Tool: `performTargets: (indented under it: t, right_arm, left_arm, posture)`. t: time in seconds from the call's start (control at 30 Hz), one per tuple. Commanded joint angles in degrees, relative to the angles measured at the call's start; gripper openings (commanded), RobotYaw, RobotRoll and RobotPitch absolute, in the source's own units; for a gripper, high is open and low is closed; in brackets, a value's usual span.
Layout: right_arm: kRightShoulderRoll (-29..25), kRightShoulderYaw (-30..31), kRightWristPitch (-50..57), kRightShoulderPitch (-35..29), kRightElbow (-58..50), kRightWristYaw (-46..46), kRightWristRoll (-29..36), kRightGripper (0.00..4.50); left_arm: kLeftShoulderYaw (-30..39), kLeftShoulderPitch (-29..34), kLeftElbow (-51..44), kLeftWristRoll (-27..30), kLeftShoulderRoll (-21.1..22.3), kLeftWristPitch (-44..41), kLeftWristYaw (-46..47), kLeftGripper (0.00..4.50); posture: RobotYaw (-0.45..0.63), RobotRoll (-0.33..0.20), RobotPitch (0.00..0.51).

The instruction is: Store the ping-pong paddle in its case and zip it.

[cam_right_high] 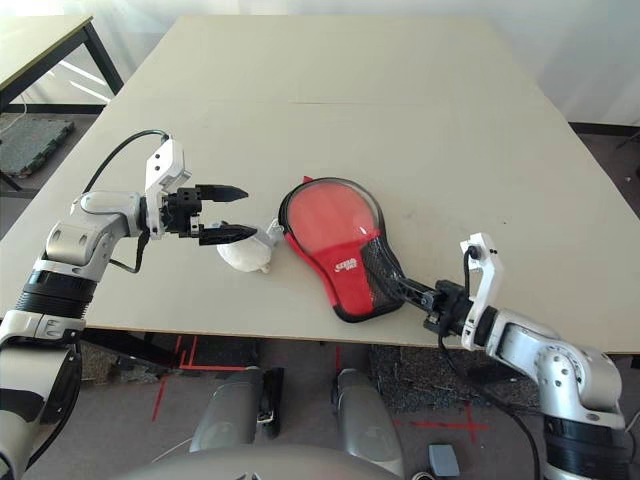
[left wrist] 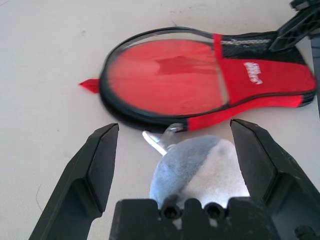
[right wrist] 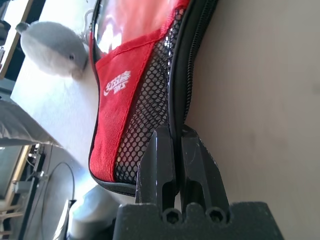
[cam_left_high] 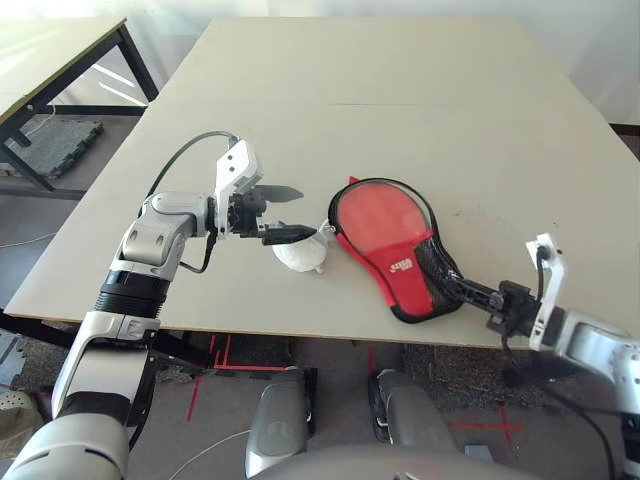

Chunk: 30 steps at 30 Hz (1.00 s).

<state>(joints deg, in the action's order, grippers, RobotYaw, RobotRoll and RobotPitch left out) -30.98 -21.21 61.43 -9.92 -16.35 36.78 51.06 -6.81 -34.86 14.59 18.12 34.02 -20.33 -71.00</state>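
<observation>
Case (cam_left_high: pixel 410 262), red fabric with black mesh, edge pinched by right gripper (right wrist: pixel 176 142); left gripper (cam_left_high: pixel 290 213) jaws spread

The red case (cam_left_high: pixel 395 240) lies flat near the front edge of the bench (cam_left_high: pixel 400 90). The right gripper (cam_left_high: pixel 462 288) pinches its narrow end. The left gripper (cam_left_high: pixel 285 213) hangs wide apart above a small white plush (cam_left_high: pixel 300 254) beside the case.

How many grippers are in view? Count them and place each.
2. The left gripper hovers open above the plush, beside the case's round end. The right gripper is shut on the case's narrow end near the table's front edge.
</observation>
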Motion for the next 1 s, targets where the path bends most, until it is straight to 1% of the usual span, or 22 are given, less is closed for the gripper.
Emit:
performTargets:
  t: [0.03,0.23,0.27,0.33,0.4,0.47,0.57,0.63,0.67,0.73,0.8,1.0]
  right_arm:
    - [-1.3,-1.5,1.7,-3.7,-1.3,0.1,1.4,0.03]
    - [-3.6,-2.9,0.4,-5.5,-2.1,0.3,2.1,0.03]
    - [-4.5,-2.8,-0.8,-5.6,-2.4,0.8,1.2,0.27]
    - [-5.7,-4.2,-1.8,-5.2,-2.3,1.9,1.8,0.86]
    - [-7.7,-5.9,-2.6,-4.6,-1.8,3.1,2.4,1.55]
    - [-10.0,-7.2,-3.5,-4.4,-1.6,4.4,2.0,2.35]
    - [-14.2,-8.9,-6.4,-3.3,0.6,6.2,-0.5,3.47]
    - [-16.6,-9.0,-9.2,-1.7,2.9,6.6,-3.3,4.23]
    - [-17.3,-7.7,-10.7,1.1,3.1,6.2,-4.6,4.47]
    - [-17.5,-3.4,-13.0,6.2,2.1,5.7,-7.1,4.47]
    - [-16.8,0.9,-14.5,9.8,1.6,5.5,-9.8,4.47]
    - [-12.2,14.0,-18.3,19.1,2.5,5.0,-16.9,4.47]
  left_arm:
    - [-0.6,-0.1,1.0,-0.5,-0.1,0.6,-1.0,4.50]
    - [-0.8,-0.5,1.5,-0.7,-0.3,0.9,-1.4,4.50]
    - [-0.8,-0.6,1.3,-0.6,-0.2,0.8,-1.4,4.50]
    - [-0.7,-0.6,1.0,-0.5,-0.1,0.5,-1.5,4.50]
    - [-0.6,-0.7,0.3,-0.3,0.1,-0.1,-1.4,4.50]
    - [-0.6,-0.7,-0.4,-0.2,0.3,-0.7,-1.4,4.50]
    - [-0.4,-0.8,-1.3,0.0,0.5,-1.6,-1.2,4.50]
    - [-0.4,-1.0,-1.7,-0.1,0.5,-2.0,-1.0,4.50]
    - [-0.3,-1.0,-2.0,0.0,0.5,-2.4,-0.9,4.50]
    - [-0.2,-1.1,-2.4,0.0,0.5,-2.7,-0.6,4.50]
    - [-0.1,-1.1,-2.7,0.1,0.5,-2.9,-0.3,4.50]
    - [0.4,-0.1,-6.0,1.3,1.5,-5.9,-0.5,4.50]
  posture:
    - [-0.03,0.000,0.113]
    - [-0.04,0.000,0.108]
    - [-0.04,0.000,0.108]
    - [-0.04,0.000,0.106]
    - [-0.04,0.000,0.106]
    - [-0.03,0.000,0.105]
    - [-0.03,0.000,0.103]
    - [-0.03,0.000,0.100]
    - [-0.03,0.000,0.099]
    - [-0.02,0.000,0.096]
    - [-0.02,0.000,0.094]
    - [0.01,0.000,0.093]
